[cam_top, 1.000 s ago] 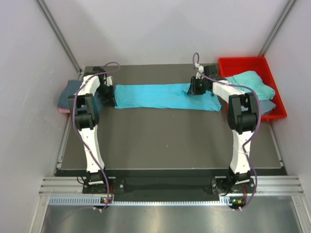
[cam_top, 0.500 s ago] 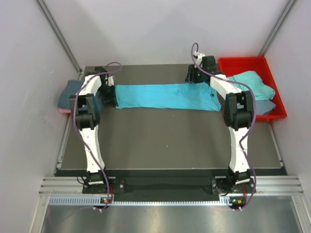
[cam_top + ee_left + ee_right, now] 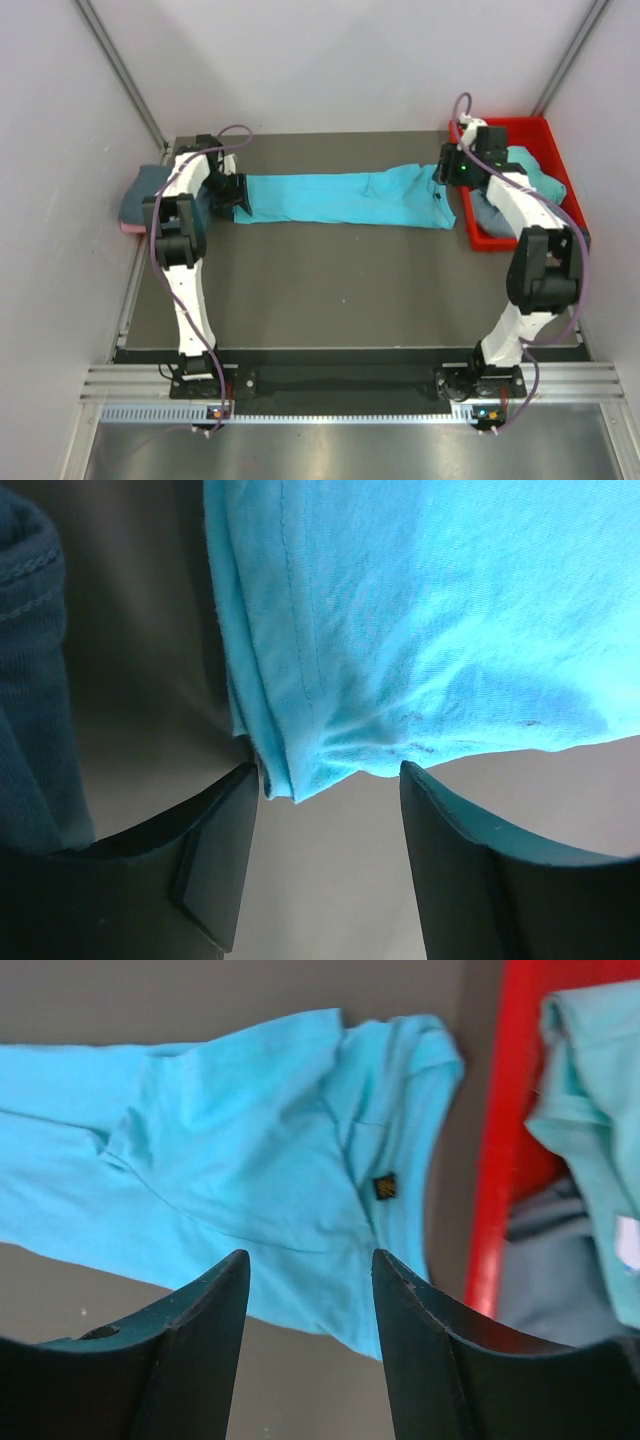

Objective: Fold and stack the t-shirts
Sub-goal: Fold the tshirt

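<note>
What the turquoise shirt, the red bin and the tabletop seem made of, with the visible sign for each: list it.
Turquoise shirt: soft knit cloth, likely cotton jersey, matte. It shows a fine texture, a stitched hem and wrinkles.
Red bin: probably moulded plastic, with smooth walls and a slight sheen.
Tabletop: a dark, matte sheet, flat and even. The material cannot be told.

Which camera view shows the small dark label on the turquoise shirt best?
The right wrist view: the label shows clearly on the turquoise shirt, near the red bin. In the top view it is too small to see. The left wrist view shows only the shirt's other end.
</note>
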